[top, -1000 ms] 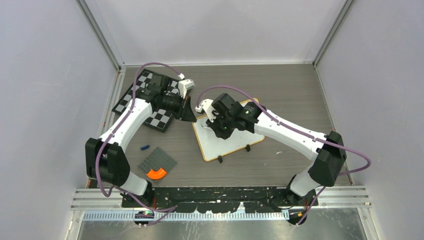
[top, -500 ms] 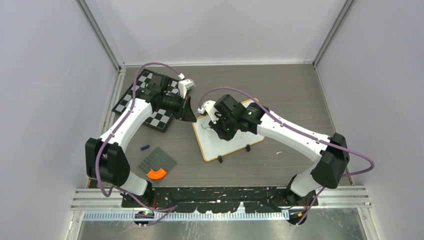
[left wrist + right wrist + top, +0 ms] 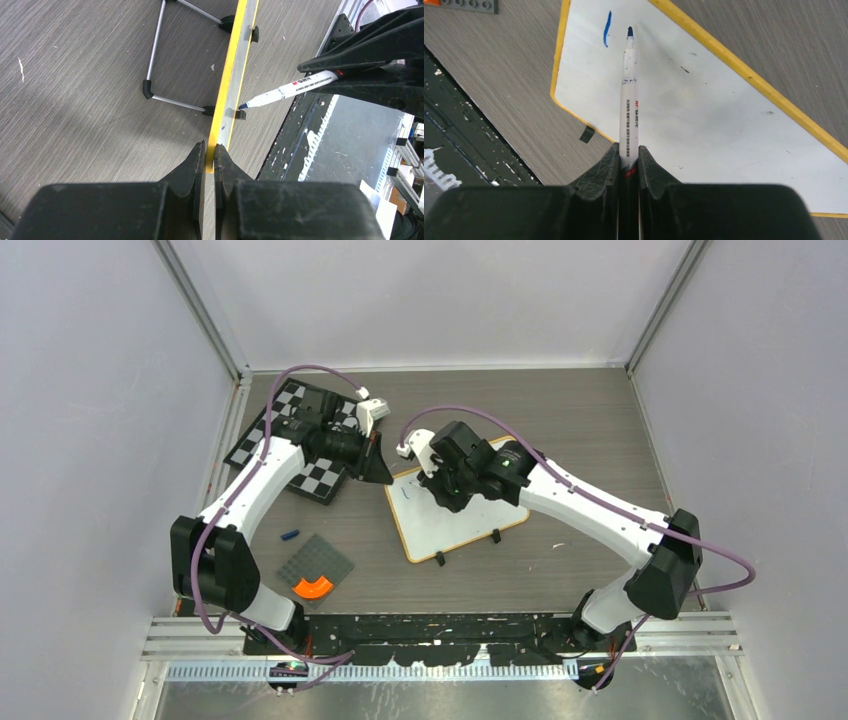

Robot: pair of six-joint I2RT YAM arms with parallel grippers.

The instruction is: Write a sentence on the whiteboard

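One whiteboard [image 3: 231, 75] edge between left jaws

Top view: wrist of the right arm [image 3: 590, 505] covers the far part of the small white rectangular whiteboard with light wooden frame [image 3: 455, 525]; the right hand [image 3: 629, 152] is lost beneath it there. Left arm [image 3: 250, 490] hides the middle of the black-and-white checkered chessboard [image 3: 322, 478]. Small blue object [image 3: 290, 535] on the counter [image 3: 580, 440]: too small to name.

Left wrist view: board nearly edge-on, writing face a narrow strip.

White marker pen [image 3: 629, 100]: rear end buried between black fingers [image 3: 606, 170], barrel print unreadable, tip contact unclear.

Right wrist view: board cut off right and top.
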